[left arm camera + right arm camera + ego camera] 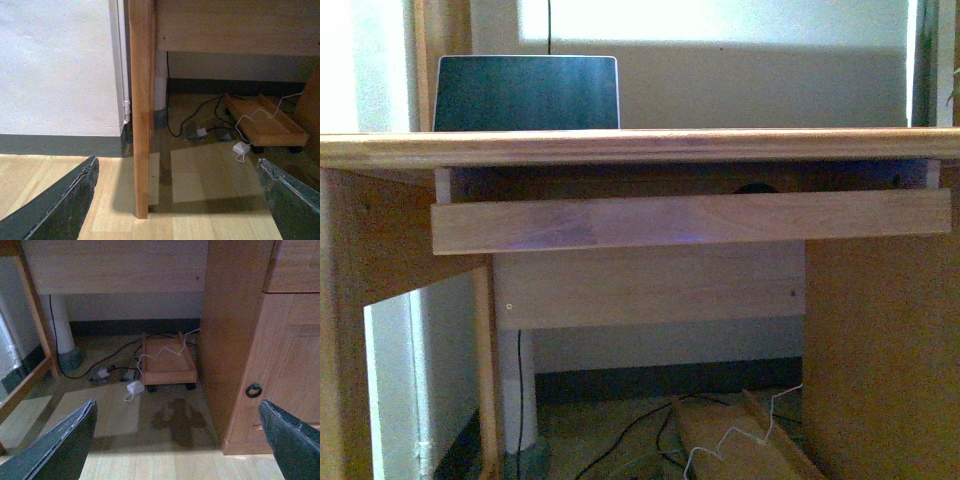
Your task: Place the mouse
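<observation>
In the front view a small dark rounded hump (pixel 755 187) peeks over the front board of the pull-out tray (pixel 690 220) under the desktop; it may be the mouse, but most of it is hidden. Neither arm shows in the front view. My left gripper (pixel 177 210) is open and empty, low over the wooden floor beside the desk's left leg (pixel 141 110). My right gripper (pixel 177 450) is open and empty, low over the floor in front of the desk's right cabinet (pixel 240 340). No mouse shows in either wrist view.
A dark laptop (pixel 527 93) stands open on the desktop (pixel 640 146) at the left. Under the desk lie cables, a white adapter (pixel 135 388) and a low wooden wheeled stand (pixel 167 362). The cabinet door has a ring handle (pixel 254 390).
</observation>
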`<state>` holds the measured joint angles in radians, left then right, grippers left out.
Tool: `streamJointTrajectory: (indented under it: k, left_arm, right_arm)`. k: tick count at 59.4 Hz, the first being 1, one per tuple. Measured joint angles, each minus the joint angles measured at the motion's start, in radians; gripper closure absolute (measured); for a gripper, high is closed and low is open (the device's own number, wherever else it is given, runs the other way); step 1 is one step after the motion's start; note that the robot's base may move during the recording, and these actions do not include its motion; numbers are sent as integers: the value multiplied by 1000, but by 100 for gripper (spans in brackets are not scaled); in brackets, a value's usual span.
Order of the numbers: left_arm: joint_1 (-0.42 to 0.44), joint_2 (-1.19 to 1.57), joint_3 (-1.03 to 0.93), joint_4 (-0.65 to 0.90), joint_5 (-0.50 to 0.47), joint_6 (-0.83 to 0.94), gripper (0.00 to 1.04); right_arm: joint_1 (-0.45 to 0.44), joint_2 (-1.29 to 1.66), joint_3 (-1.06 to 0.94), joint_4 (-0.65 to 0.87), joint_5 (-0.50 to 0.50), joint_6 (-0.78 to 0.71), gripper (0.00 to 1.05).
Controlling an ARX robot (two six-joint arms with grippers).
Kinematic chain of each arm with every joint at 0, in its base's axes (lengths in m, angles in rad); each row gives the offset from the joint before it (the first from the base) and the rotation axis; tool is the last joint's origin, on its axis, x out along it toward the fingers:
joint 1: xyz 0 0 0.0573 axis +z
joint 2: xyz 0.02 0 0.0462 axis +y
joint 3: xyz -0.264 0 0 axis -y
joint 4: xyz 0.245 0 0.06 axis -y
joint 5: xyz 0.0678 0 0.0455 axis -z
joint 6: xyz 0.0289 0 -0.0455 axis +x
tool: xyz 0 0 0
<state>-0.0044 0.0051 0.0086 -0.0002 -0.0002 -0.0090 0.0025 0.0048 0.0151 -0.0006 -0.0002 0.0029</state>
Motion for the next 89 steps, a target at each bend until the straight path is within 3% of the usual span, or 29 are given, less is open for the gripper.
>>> streamJointTrajectory:
  k: [63,71,78,89]
  left_arm:
    - [0,-1,0,0,0,0,8]
    - [71,192,79,-146,280,42,8]
    - [124,478,97,50,365,195,8]
    - [179,1021,200,496,423,660,8]
  right_arm:
    - [0,0,0,0,0,0,7]
    - [0,0,0,0,-1,0,7]
    - [0,0,0,0,0,0,7]
    - [0,0,0,0,0,0,7]
